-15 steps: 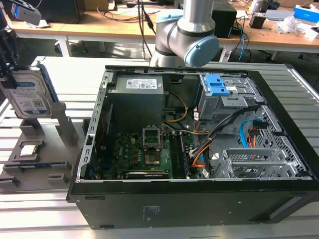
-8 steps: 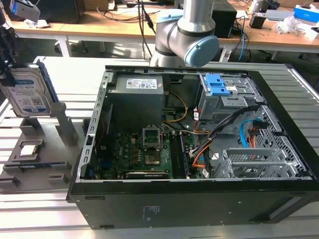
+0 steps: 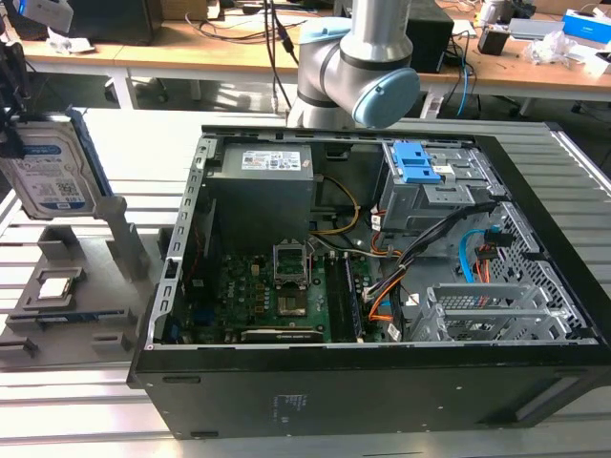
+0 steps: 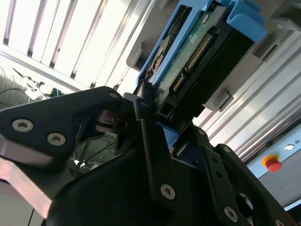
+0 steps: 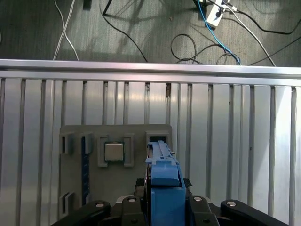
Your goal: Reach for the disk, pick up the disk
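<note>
The disk [image 3: 48, 172] is a silver metal drive with a white and blue label and a blue side bracket. It stands on edge in the air at the exterior view's left, just above the grey holder plate [image 3: 91, 286]. My gripper [image 3: 11, 134] is shut on it at its upper edge. In the second wrist view the black fingers [image 4: 146, 117] clamp the disk [image 4: 197, 52] by its circuit-board side and blue bracket. Seen in the first wrist view, the disk [image 5: 164, 174] is edge-on between the gripper [image 5: 164, 209] arms, over the holder plate [image 5: 75, 188].
A small square processor chip [image 3: 54, 284] [image 5: 114, 151] sits in a pocket of the holder plate. The open computer case [image 3: 363, 267] lies on the slatted metal table [image 5: 235, 141], with the arm's base [image 3: 358, 67] behind it. Cables lie on the floor beyond the table edge.
</note>
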`<state>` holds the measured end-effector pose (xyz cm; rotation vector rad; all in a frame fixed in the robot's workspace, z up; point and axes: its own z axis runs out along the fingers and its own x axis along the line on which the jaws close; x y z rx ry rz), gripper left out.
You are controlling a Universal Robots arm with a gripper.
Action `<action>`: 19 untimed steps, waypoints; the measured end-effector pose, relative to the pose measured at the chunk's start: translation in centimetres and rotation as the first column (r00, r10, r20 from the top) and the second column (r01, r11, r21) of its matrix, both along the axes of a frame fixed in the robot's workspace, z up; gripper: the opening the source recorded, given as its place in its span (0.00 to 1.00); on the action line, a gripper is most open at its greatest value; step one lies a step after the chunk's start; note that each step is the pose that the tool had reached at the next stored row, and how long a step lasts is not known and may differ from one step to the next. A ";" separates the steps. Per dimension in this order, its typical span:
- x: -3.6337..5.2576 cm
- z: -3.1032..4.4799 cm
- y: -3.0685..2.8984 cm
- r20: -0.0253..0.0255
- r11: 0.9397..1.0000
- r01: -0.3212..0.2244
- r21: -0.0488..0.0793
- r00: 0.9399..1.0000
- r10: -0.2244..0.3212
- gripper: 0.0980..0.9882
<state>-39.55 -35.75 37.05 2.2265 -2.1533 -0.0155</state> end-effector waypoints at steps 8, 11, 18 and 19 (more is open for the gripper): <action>0.01 1.03 0.03 0.000 1.000 0.000 -0.002 1.000 0.000 0.30; 0.02 1.36 0.04 0.000 1.000 0.000 -0.003 1.000 0.000 0.30; 0.03 2.31 0.07 0.000 1.000 0.000 -0.005 1.000 0.000 0.30; 0.04 2.52 0.07 0.000 1.000 0.000 -0.006 1.000 0.000 0.30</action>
